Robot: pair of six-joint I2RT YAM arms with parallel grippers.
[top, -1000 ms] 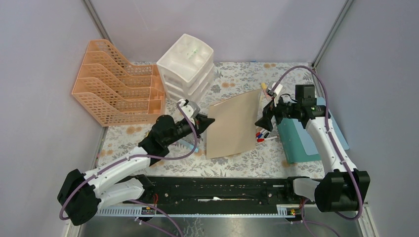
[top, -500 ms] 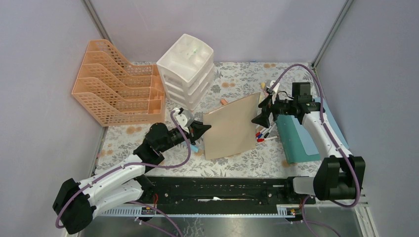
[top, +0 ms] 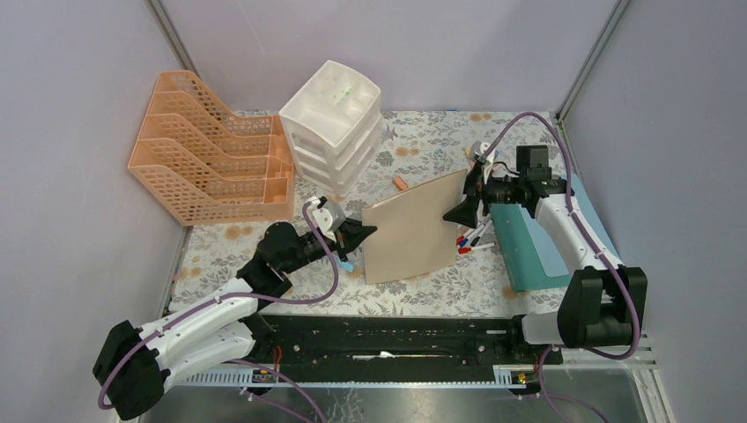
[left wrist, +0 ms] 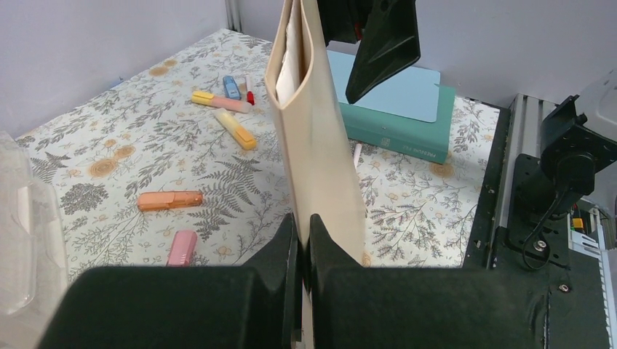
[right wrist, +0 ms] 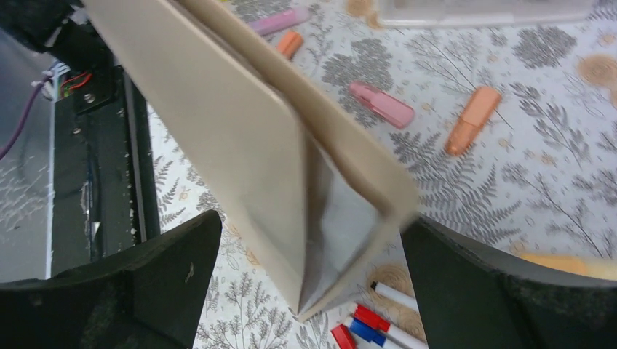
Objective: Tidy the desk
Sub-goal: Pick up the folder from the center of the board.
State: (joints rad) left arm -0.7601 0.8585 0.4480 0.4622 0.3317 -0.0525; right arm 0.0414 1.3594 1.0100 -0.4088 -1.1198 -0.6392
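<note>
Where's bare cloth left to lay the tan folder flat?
Free on the floral-cloth desk: the strip between tan paper folder and black rail; the patch fronting peach plastic file rack. Crowded: pastel highlighters behind the folder, red-blue markers beside teal book.

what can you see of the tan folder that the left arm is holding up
The tan folder looks like stiff kraft paper, a plain flat rectangle with white sheets showing inside its open edge. It stands on edge, tilted, at the middle of the desk. The left gripper is shut on its near edge. The right gripper is open, its fingers either side of the far corner without pinching it. Whether its lower edge rests on the desk is unclear.
</note>
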